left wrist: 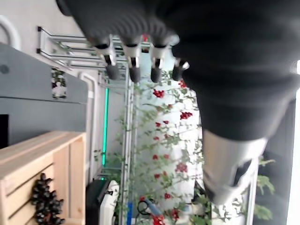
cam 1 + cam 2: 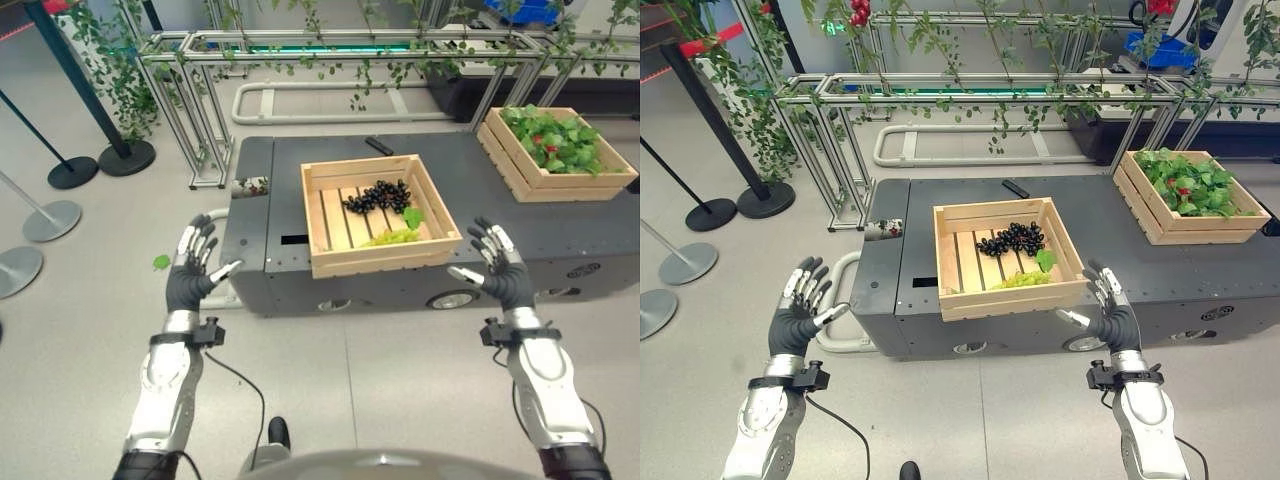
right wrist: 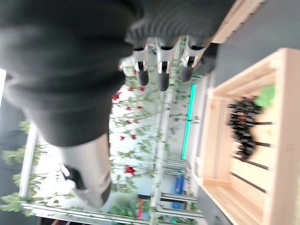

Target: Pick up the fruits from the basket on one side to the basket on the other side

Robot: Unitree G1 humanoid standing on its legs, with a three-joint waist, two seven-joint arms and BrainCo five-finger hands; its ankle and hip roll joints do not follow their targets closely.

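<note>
Both hands are raised in front of the platform, palms facing each other, holding nothing. The left hand (image 2: 195, 268) sits at about 8 o'clock from the near crate, fingers straight and spread, thumb out toward the platform. The right hand (image 2: 500, 262) sits at about 4 o'clock from the same crate, fingers likewise extended and spread, thumb pointing inward. Neither hand touches crate or platform.

The dark grey platform (image 2: 590, 235) is low and wheeled. The near wooden crate (image 2: 378, 258), slatted bottom, stands at its front edge between the two hands. Inside: a bunch of dark grapes (image 2: 378, 196) at the crate's 12 o'clock half, a bunch of green grapes (image 2: 392, 237) at about 5 o'clock near the front wall, and a green leaf (image 2: 413, 216) just beside the green bunch.

A second wooden crate (image 2: 560, 182) stands at the platform's 2 o'clock corner, well apart from the first. It is filled with green leaves (image 2: 555, 140); small red bits show among them, too small to identify.

A small black object (image 2: 379, 146) lies on the platform at 12 o'clock from the near crate. An aluminium frame (image 2: 300, 45) hung with vines stands behind the platform. Stanchion bases (image 2: 50, 220) sit on the floor at 9 o'clock. A loose green leaf on the floor (image 2: 161, 262) lies just beside the left hand.
</note>
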